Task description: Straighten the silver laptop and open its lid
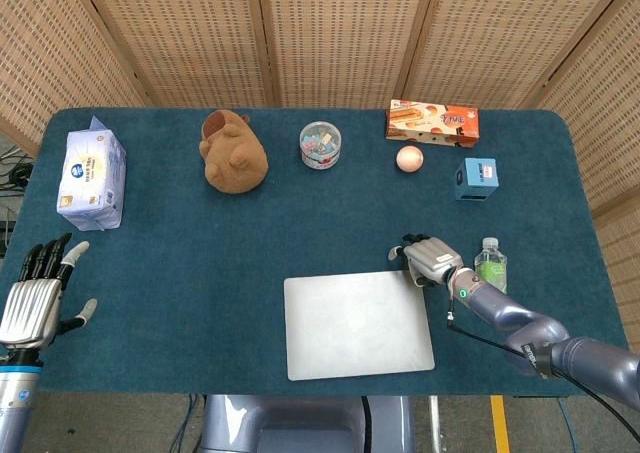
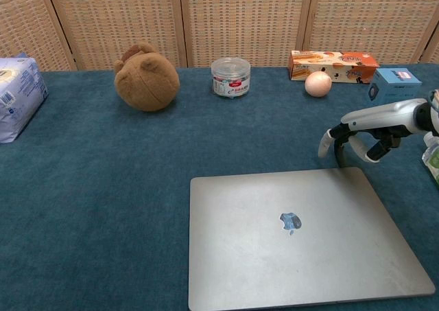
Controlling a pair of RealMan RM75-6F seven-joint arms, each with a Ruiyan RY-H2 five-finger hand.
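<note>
Right hand, fingers curled and empty at silver laptop's far-right corner; nearly square, so push gently.

I see the laptop lying near the front of the table. My right hand sits at its far right corner. The bottle stands just right of that hand
</note>
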